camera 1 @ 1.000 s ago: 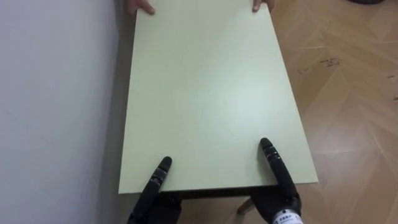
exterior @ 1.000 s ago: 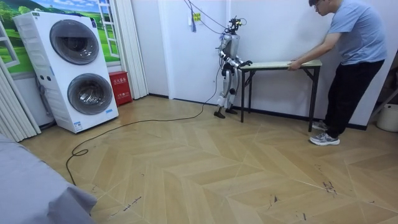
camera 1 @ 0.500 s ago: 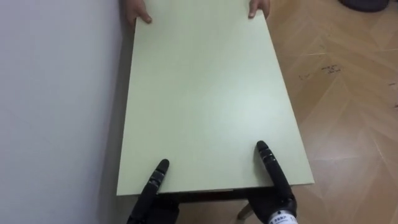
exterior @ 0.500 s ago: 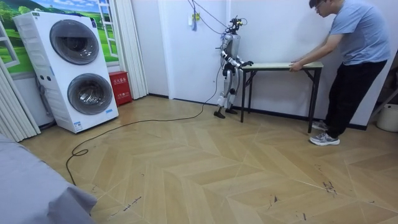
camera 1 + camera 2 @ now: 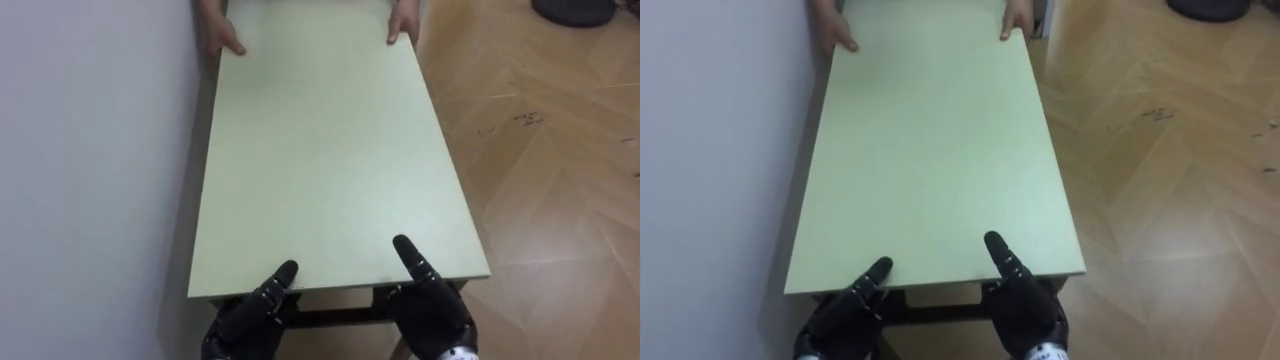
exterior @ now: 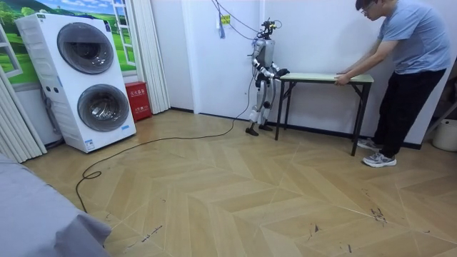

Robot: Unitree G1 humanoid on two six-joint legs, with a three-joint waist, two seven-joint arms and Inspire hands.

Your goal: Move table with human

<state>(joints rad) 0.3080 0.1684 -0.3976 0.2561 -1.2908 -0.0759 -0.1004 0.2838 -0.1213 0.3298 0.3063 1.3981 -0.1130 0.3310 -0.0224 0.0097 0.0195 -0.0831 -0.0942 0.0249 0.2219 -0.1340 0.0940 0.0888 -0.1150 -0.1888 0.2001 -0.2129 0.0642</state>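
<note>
Table (image 5: 320, 160) runs tight along the wall (image 5: 90, 150). The robot's left hand (image 5: 245, 320) and right hand (image 5: 432, 310) are at its near end, and a person (image 6: 403, 57) holds the far end. I can't tell if the robot's hands are actually clamped on. Looks like the release step to me. Next it needs to finish opening its hands and draw them back from the table.

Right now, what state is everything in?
Table: level, along the wall.
Left hand: at table's near edge.
Right hand: at table's near edge.
Person's hands: on far end.
Washer doors: shut.
</note>
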